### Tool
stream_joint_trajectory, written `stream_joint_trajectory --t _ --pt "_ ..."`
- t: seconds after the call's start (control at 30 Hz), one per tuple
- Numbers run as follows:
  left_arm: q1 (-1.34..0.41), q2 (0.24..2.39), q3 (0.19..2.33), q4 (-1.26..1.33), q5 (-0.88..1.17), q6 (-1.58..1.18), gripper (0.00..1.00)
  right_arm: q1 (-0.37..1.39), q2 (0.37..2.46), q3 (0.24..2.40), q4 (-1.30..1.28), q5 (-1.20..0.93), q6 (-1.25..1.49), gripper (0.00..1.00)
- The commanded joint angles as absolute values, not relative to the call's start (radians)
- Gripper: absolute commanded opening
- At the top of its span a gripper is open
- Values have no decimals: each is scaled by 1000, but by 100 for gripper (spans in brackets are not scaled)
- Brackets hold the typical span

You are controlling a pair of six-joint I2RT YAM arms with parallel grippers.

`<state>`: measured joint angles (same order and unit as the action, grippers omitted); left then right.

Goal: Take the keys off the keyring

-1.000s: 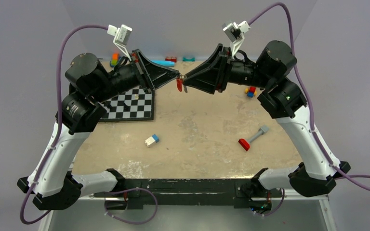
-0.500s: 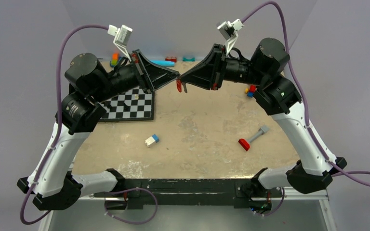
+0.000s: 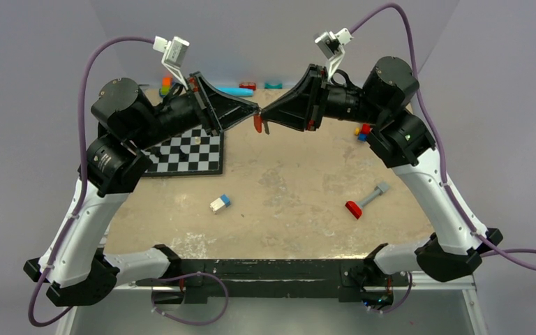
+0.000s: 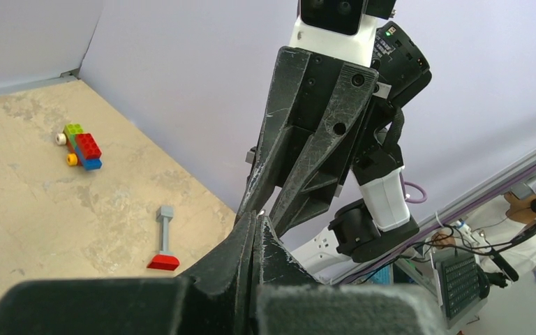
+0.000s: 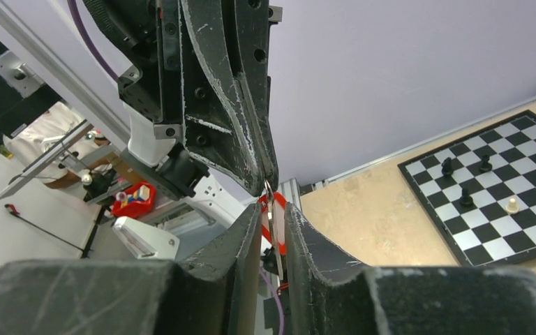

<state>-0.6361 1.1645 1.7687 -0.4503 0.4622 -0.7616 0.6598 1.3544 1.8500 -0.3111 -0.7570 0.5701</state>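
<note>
Keyring [image 5: 268,187], carrying a red key [image 3: 257,123] and a silver key [image 5: 277,241], held in the air above the far middle of the table [image 3: 300,188]. Left gripper [image 3: 256,108]: jaws pressed together on the ring. Right gripper [image 5: 273,213]: jaws close about the keys, firm clamp cannot be told. Chessboard [image 3: 188,153], far left. Red-and-grey tool [image 3: 365,201], near right. White-and-blue brick [image 3: 219,203], near centre.
</note>
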Motion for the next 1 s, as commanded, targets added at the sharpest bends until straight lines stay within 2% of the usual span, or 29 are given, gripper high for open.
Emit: stream_joint_trajectory --t 0.0,0.27,0.77,0.97 --pt "-636 1146 1796 -435 443 -734 0 655 1317 1830 -232 -788 603 22" --pt "-635 1150 1805 -433 443 -738 0 655 1322 1828 -200 -787 628 0" --pt "-636 1143 1803 -352 362 -774 0 655 1320 1748 -9 -826 772 0" --pt "-636 1129 1809 -368 249 -764 0 655 1328 1746 28 -821 792 0"
